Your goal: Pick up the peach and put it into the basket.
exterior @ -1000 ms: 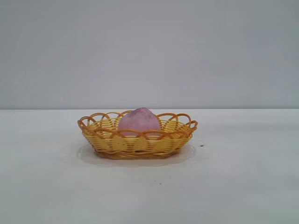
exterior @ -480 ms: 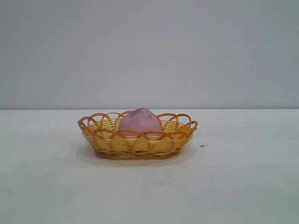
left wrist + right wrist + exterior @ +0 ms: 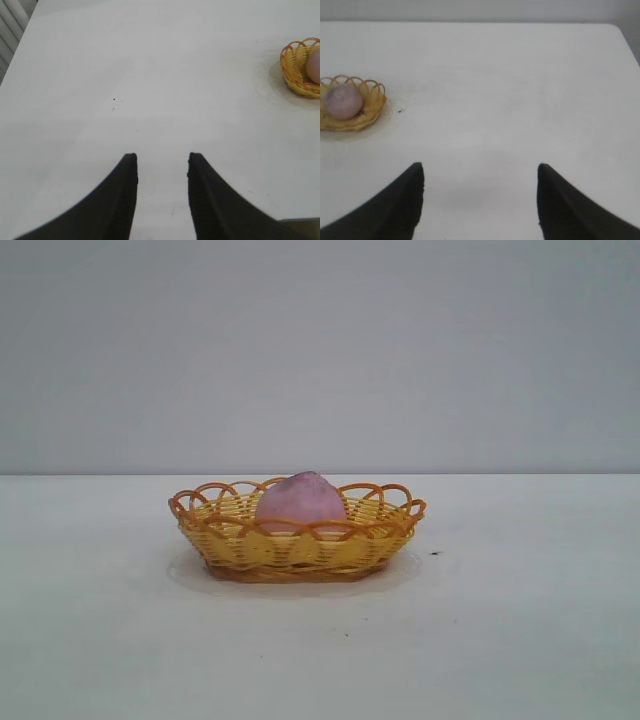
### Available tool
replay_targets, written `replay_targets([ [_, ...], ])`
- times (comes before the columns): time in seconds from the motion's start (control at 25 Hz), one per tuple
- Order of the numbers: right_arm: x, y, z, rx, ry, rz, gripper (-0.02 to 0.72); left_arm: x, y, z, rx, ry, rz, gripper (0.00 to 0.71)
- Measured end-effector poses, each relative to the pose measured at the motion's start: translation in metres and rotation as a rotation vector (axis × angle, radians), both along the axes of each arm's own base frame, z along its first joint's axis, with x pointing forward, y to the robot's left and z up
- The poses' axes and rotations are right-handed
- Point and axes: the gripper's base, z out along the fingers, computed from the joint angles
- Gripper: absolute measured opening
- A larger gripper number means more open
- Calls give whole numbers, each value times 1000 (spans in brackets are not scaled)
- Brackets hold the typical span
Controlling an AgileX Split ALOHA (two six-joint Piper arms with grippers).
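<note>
From outside, the peach [image 3: 300,502] already sits inside the basket [image 3: 297,548], so the job looks pretty much done. Left wrist: left gripper [image 3: 162,165] fingers apart, empty, basket well off beyond them. Right wrist: right gripper [image 3: 480,172] spread wider, also empty, basket far ahead to one side.

basket [image 3: 297,540] | nudged slightly right | peach [image 3: 300,502] | shifted along inside it

Lighting's soft and even, pretty bright all over the white tabletop [image 3: 520,640]. Just a faint shadow ringing the basket [image 3: 297,540], no hard glare anywhere. Everything looks a bit soft and hazy, and both wrist views show the dark fingers blurry up close.
</note>
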Motion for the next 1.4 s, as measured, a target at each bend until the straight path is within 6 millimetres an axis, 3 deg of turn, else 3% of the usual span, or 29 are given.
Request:
replay_targets([
  [1.4,0,2,-9,-18,61,29,417,0,0,0,0,0,0,250],
])
